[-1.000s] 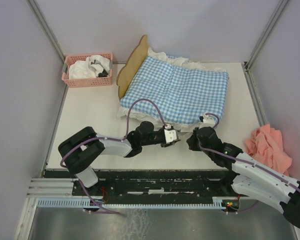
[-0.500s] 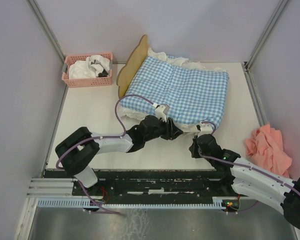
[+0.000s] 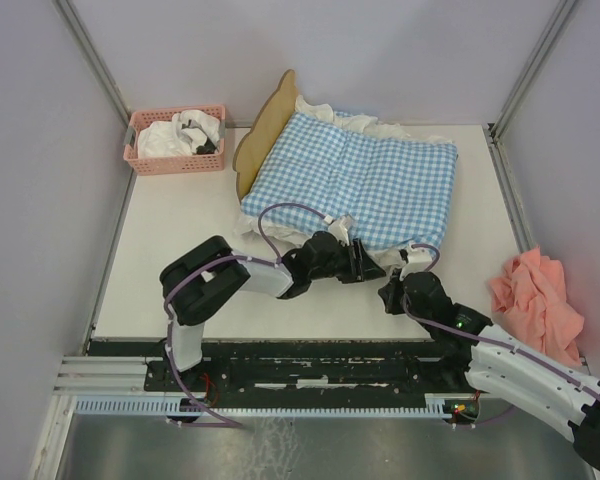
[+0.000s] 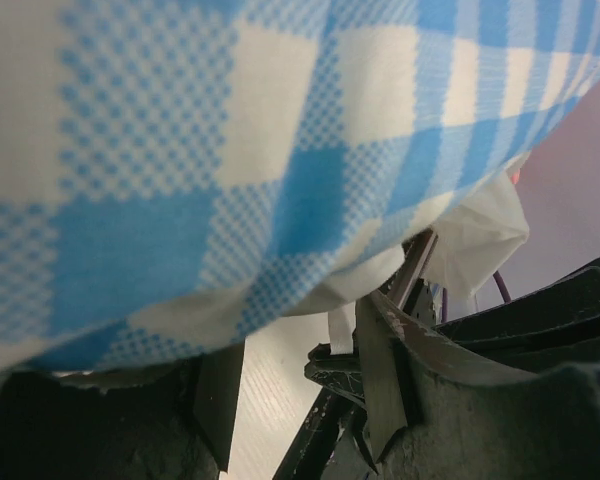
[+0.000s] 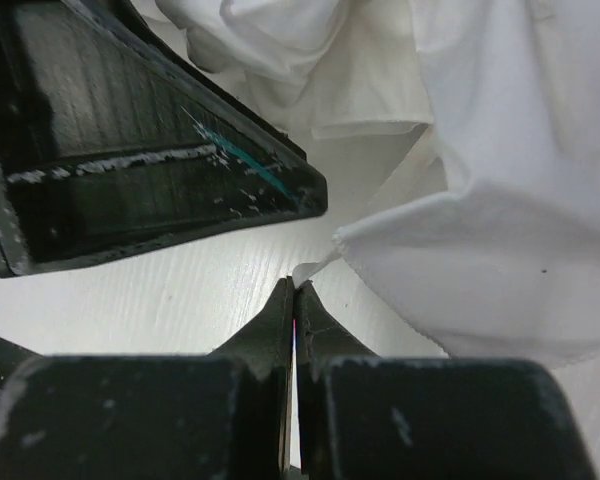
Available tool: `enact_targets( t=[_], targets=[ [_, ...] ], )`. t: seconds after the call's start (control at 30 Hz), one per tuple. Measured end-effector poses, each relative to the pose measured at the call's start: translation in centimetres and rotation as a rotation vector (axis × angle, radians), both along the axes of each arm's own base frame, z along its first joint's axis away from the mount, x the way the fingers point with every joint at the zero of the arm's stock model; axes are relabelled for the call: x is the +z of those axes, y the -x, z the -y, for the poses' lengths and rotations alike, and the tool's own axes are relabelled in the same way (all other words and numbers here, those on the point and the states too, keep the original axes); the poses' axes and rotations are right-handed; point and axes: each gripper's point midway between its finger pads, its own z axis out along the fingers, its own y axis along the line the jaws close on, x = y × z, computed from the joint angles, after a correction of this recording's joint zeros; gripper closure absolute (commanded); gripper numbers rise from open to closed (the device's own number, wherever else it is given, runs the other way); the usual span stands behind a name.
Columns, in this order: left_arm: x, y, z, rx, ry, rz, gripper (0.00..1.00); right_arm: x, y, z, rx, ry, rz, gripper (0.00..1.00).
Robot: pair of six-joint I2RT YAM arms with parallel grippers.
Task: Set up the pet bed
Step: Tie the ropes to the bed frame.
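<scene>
Pet bed (image 3: 261,130) at far centre of counter (image 3: 180,235), headboard at left, frame mostly hidden under gingham bedding (image 3: 365,180). Left gripper (image 3: 368,262) at bedding's near hem, spread, cloth just in front of it; likely positioned to straighten cover. Right gripper (image 5: 294,292) just right of it, pressed together, white ruffle (image 5: 480,250) corner at tips; whether pinched, cannot tell.

The light-wood, wavy-headboard pet bed (image 3: 260,135) carries blue-and-white gingham fabric bedding (image 3: 360,180) edged with a white ruffle. Left of the bed is a pink plastic lattice basket (image 3: 175,164) holding white cloths (image 3: 170,135). To its right, a crumpled salmon-pink cloth (image 3: 537,295) lies on the white table (image 3: 180,250).
</scene>
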Motion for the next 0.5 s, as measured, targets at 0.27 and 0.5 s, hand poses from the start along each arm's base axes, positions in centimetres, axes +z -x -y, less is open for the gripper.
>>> enact_targets(
  t=[0.27,0.5],
  targets=[
    [0.8,1.8,1.7,-0.059,0.102,-0.062,0.45,0.2,-0.2,-0.2,0.017,0.002,0.018,0.98],
    [0.9,3.0,2.7,-0.085,0.154,-0.103,0.47,-0.8,0.2,-0.1,0.024,0.011,0.002,0.98]
  ],
)
